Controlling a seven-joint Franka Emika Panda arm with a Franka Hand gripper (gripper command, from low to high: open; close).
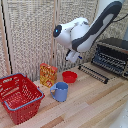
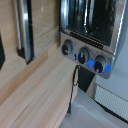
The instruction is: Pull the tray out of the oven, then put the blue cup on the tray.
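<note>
A pale wooden desk [image 1: 95, 107] of long jointed planks fills the foreground, evenly lit. Behind it stands a light woven screen [image 1: 30, 35] in vertical panels divided by slim wooden posts. In the wrist view, a black cable [image 2: 74, 90] hangs over the desk's edge toward a grey floor [image 2: 107, 107].

One black toaster oven [image 1: 113, 54], one wire rack tray [image 1: 94, 72], one light blue plastic mug [image 1: 60, 91], one red bowl [image 1: 69, 77], one red plastic basket [image 1: 19, 97], one orange snack box [image 1: 48, 75].
</note>
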